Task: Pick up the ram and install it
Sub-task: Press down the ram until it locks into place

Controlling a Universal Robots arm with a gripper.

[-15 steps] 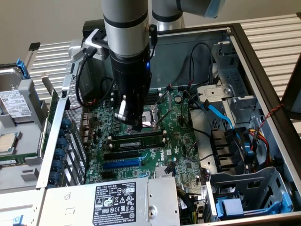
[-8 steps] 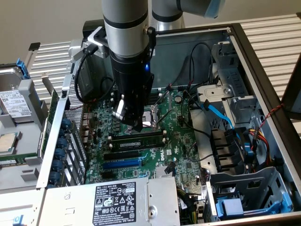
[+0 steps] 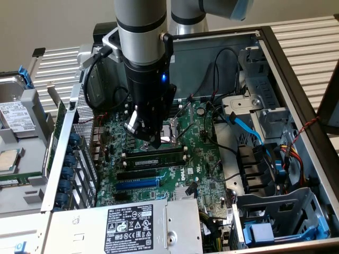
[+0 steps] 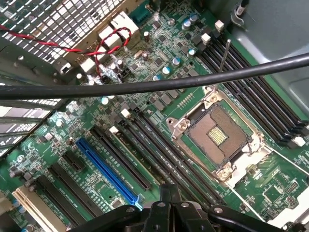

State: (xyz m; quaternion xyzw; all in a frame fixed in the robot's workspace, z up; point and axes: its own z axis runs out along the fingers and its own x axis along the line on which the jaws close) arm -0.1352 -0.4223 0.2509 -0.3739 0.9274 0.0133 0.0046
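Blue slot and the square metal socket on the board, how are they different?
The blue slot is long and thin; the socket is square. The blue slot is bright blue; the socket has a shiny metal frame with gold contacts inside. Both sit flat on the green motherboard.

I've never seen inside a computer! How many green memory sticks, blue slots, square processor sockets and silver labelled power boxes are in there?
Green ram stick, sitting along a slot below the arm: 1
Blue slot: 1
Processor socket: 1
Silver power box with a label: 1
Total: 4
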